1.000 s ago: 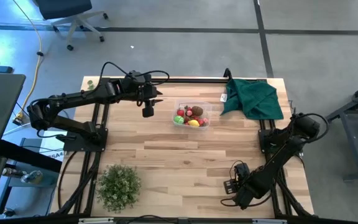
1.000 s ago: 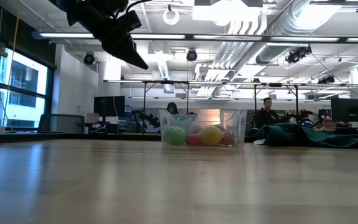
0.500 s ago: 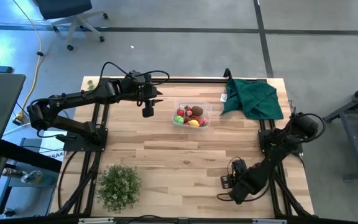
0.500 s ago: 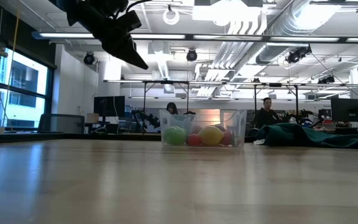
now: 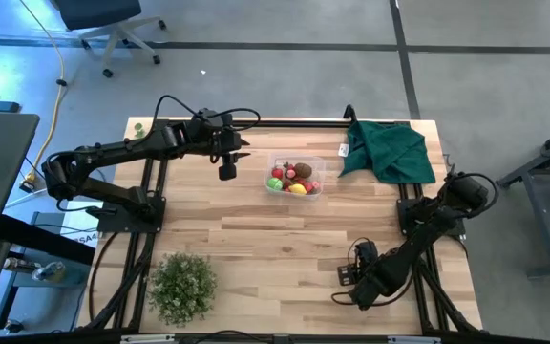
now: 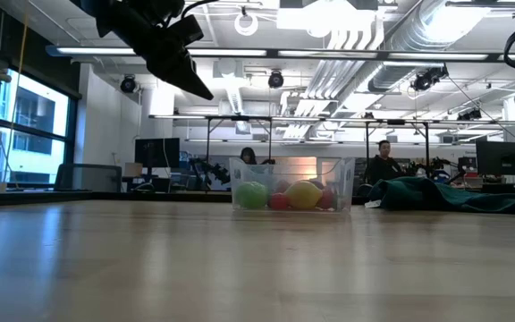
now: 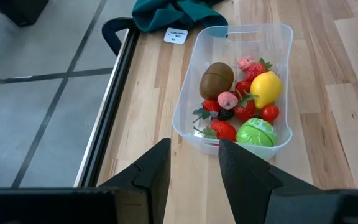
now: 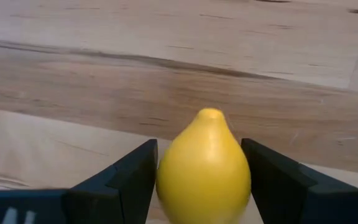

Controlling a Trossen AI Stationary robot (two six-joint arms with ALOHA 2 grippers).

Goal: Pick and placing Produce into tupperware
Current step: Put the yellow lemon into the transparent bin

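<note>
Right gripper (image 8: 197,180): a lemon (image 8: 204,168) is clamped between its wide-set fingers, over the table's near right part.
Left gripper (image 7: 194,165): held partly open, empty, beside the tub (image 5: 295,178).
Tub: filled with fruit (image 7: 241,102), mid-table.

Bare wood lies open across the table (image 5: 285,234) centre, obstacles ringing it: tupperware (image 5: 295,178) at 12 o'clock with the left gripper (image 5: 227,172) hanging just beside it toward 11, green cloth (image 5: 388,150) at 2, bushy plant (image 5: 181,285) at 7, right gripper (image 5: 349,277) at 5.
</note>
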